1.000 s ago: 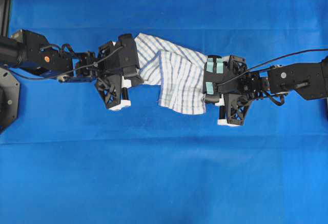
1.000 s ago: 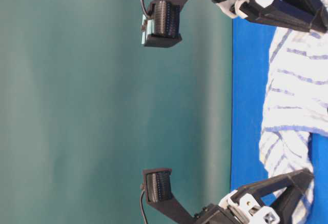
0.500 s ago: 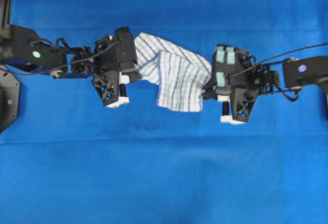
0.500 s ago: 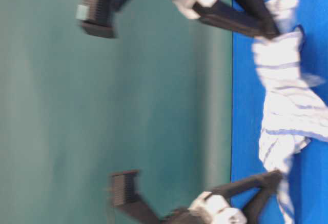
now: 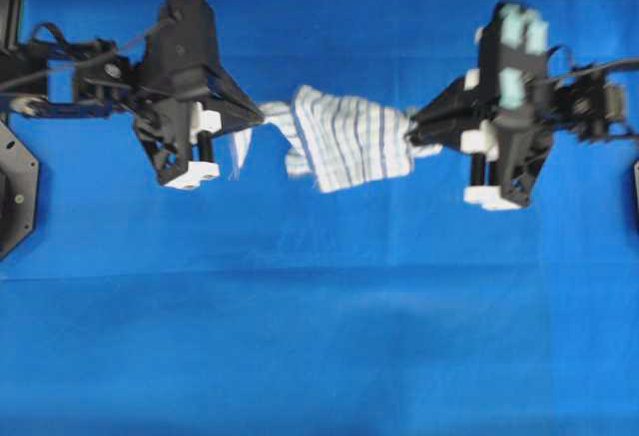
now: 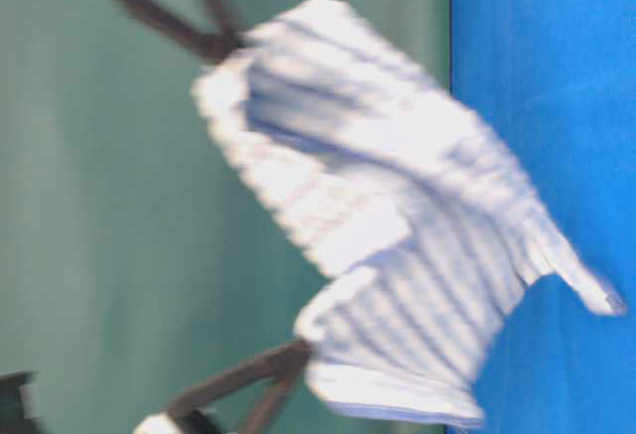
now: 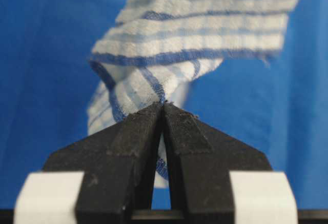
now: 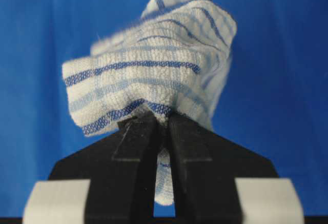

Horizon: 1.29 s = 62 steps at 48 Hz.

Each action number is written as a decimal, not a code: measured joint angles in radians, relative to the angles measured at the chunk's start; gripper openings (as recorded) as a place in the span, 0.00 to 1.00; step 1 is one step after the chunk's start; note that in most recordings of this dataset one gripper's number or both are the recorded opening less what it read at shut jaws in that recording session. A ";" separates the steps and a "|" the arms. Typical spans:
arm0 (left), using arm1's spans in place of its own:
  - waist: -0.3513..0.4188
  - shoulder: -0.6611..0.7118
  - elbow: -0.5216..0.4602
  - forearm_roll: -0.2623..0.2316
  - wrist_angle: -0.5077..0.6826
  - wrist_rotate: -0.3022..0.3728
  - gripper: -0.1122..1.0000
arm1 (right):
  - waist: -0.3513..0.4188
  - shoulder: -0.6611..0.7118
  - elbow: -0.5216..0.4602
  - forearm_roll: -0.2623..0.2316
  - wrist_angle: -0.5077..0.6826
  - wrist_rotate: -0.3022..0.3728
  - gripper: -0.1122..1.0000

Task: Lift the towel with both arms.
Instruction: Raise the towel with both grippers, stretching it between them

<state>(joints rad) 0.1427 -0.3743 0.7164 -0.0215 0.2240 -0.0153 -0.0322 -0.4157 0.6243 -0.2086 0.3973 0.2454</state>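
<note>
Above the middle of the plain blue tablecloth, toward its far edge, the small white soft cloth towel with thin blue and grey check stripes hangs between your two arms. In the table-level view nearly all of it shows against the green backdrop, off the cloth, with only one trailing corner reaching over the blue; that view is blurred, so you cannot tell whether the corner still touches.

Your black pointed left gripper has its fingers pressed together on a twisted corner of the towel, and your black right gripper with the pale teal parts pinches a bunched fold at the opposite end.

To finish well, you should probably raise both arms at the same pace and level, so neither end drags the other. Hold the spacing between the grippers: pulling apart may tug the thin fabric out of a pinch, especially on the left, where only a narrow twist is caught. Keep both pinches firm until that hanging corner is plainly clear.

The towel itself sags in soft folds, doubled in the middle and gathered narrow at each gripper.
</note>
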 measured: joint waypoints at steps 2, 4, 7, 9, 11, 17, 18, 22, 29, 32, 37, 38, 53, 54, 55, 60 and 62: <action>0.000 -0.023 -0.017 0.000 0.028 0.002 0.11 | 0.000 -0.017 -0.020 -0.003 0.020 -0.003 0.17; 0.000 -0.044 -0.034 0.000 0.051 0.000 0.11 | 0.000 -0.035 -0.043 -0.009 0.044 -0.005 0.17; 0.002 -0.081 -0.061 0.000 0.084 0.003 0.11 | 0.000 -0.057 -0.077 -0.020 0.080 -0.011 0.17; 0.000 -0.101 -0.077 0.000 0.101 0.005 0.11 | -0.002 -0.072 -0.103 -0.028 0.100 -0.012 0.17; 0.002 -0.117 -0.091 0.000 0.118 0.003 0.11 | -0.002 -0.086 -0.126 -0.034 0.120 -0.015 0.17; 0.000 -0.160 -0.144 0.000 0.181 0.008 0.11 | -0.003 -0.110 -0.190 -0.051 0.163 -0.025 0.17; 0.000 -0.164 -0.153 0.000 0.192 0.008 0.11 | -0.003 -0.114 -0.201 -0.052 0.169 -0.026 0.17; 0.000 -0.178 -0.195 0.000 0.235 0.014 0.11 | -0.005 -0.124 -0.244 -0.057 0.186 -0.034 0.17; 0.000 -0.187 -0.272 0.000 0.307 0.014 0.11 | -0.005 -0.138 -0.314 -0.060 0.206 -0.051 0.17; 0.000 -0.189 -0.302 0.000 0.330 0.014 0.11 | -0.005 -0.141 -0.339 -0.061 0.213 -0.055 0.17; -0.003 -0.189 -0.347 0.000 0.354 0.015 0.11 | -0.005 -0.144 -0.370 -0.061 0.219 -0.061 0.17; -0.003 -0.189 -0.353 0.000 0.354 0.015 0.11 | -0.005 -0.144 -0.374 -0.061 0.219 -0.063 0.17; -0.014 -0.190 -0.368 0.000 0.357 0.040 0.11 | -0.005 -0.146 -0.380 -0.061 0.261 -0.064 0.17; -0.017 -0.189 -0.367 0.000 0.357 0.048 0.11 | -0.005 -0.146 -0.380 -0.061 0.264 -0.064 0.17; -0.021 -0.189 -0.367 0.000 0.359 0.060 0.11 | -0.005 -0.144 -0.380 -0.061 0.267 -0.064 0.17; -0.044 -0.183 -0.367 0.000 0.359 0.118 0.11 | -0.006 -0.146 -0.380 -0.061 0.287 -0.066 0.17; -0.052 -0.179 -0.367 0.000 0.359 0.143 0.11 | -0.008 -0.146 -0.380 -0.063 0.295 -0.066 0.18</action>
<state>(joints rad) 0.0905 -0.5538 0.3497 -0.0215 0.5829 0.1273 -0.0399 -0.5614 0.2439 -0.2715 0.6918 0.1795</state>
